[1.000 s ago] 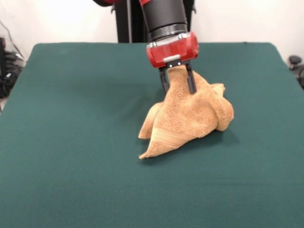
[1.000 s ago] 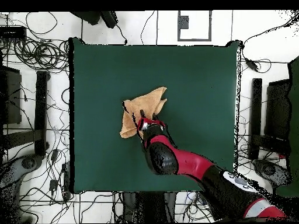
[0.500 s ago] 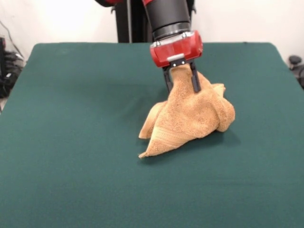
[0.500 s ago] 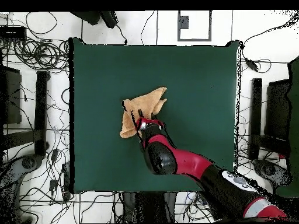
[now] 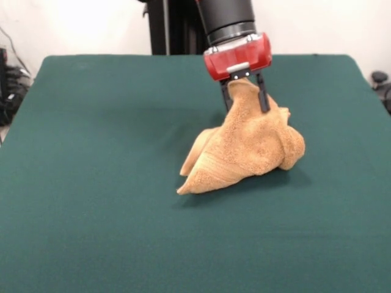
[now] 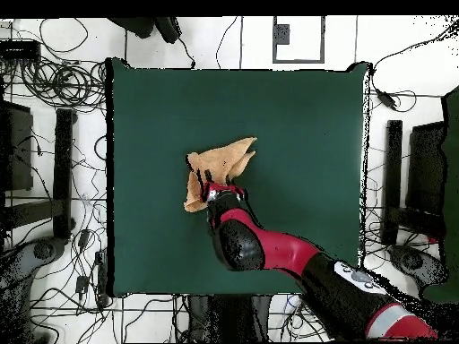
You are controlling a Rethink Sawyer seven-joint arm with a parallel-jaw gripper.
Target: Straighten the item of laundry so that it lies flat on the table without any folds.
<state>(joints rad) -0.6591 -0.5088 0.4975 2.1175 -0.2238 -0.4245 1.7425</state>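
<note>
The gripper (image 5: 245, 96) has a raised peak of the tan-orange towel (image 5: 244, 152) between its two black fingers (image 5: 263, 100), jaws wide open around the cloth, above the green table (image 5: 91, 183). The towel sits a little right of the table's middle in the front view, gathered into a tent — most of it sloping down from between the jaws toward 7 o'clock, where a banded corner (image 5: 186, 189) touches the felt, with a rolled fold resting at 4 o'clock. Seen from overhead, the towel (image 6: 218, 166) runs from the gripper (image 6: 215, 191) toward 1 o'clock. Any pull to flatten it would likely go away from the grounded corner. The care tag cannot be made out, the underside of the folds is hidden, and overhead the arm (image 6: 269, 251) covers the cloth's near edge.
</note>
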